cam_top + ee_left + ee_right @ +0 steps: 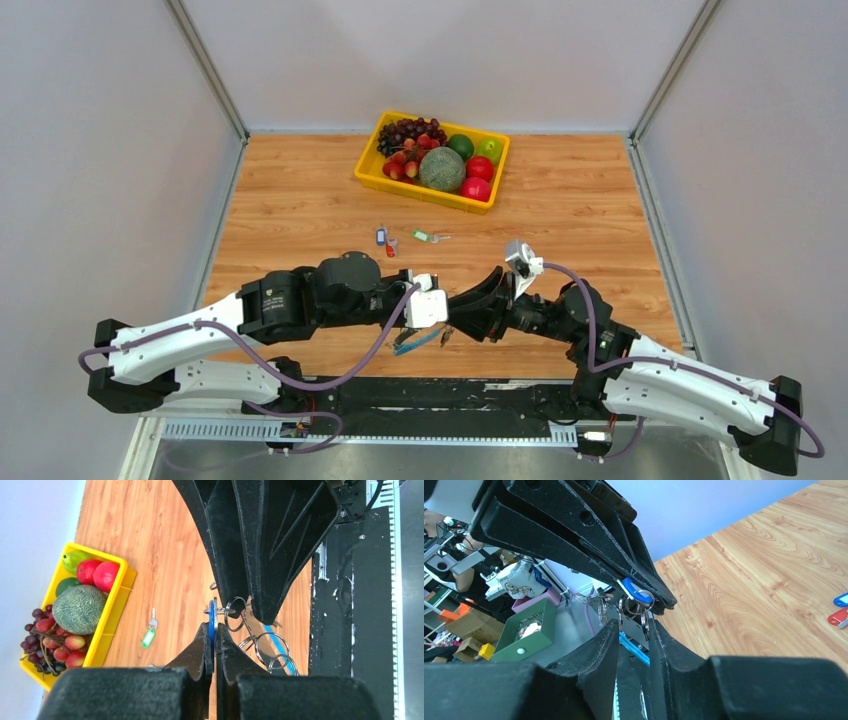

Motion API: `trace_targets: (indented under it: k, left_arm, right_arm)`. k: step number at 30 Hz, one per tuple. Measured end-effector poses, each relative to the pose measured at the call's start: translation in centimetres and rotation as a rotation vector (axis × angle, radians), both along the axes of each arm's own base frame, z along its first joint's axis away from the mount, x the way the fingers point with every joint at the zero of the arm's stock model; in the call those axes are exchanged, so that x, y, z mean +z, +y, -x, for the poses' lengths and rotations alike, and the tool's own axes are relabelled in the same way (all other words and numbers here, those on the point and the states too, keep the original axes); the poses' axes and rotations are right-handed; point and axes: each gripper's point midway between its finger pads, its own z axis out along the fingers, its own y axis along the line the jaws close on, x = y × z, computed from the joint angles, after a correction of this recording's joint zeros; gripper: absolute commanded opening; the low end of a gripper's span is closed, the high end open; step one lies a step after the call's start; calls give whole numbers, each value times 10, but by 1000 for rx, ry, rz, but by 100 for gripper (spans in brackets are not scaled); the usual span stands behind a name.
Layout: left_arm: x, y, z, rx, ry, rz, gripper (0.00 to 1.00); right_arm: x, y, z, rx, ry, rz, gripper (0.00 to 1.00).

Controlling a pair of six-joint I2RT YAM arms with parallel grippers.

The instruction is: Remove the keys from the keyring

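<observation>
Keyring (278, 647): silvery rings, blue key (212, 621).

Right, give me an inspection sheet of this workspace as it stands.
Surface: wooden table, black strip along the near edge.
Job's things: held blue key pinched in the left tool; keyring dangles below the tools; loose blue key, red key and green key lie on the table.
Clutter: yellow tray of fruit at the far edge.
Grippers: left tool shut; right tool around metal rings, grip unclear.
Cables: purple cables run along both arms.
Surroundings: grey walls; green box beyond the table.
</observation>
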Motion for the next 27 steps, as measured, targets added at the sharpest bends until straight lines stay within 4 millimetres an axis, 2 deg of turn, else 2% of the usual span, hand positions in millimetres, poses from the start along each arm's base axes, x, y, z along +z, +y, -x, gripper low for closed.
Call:
trace_targets:
  k: [7,8,11,13,27]
  left_arm:
    - [3,1,0,2,-3,8,0]
    - [3,1,0,2,-2,8,0]
    - [3,1,0,1,-2,8,0]
    - [3,1,0,1,-2,8,0]
    - [13,2,1,1,-6,34,0]
  right_arm:
    - [8,-6,3,-2,-14,-29,26]
    - [8,-7,3,-2,-15,-31,27]
    - [8,-7,3,-2,-14,-31,43]
    - [6,-7,2,-6,-6,-27,45]
    - [0,-14,-3,-52,6,-23,35]
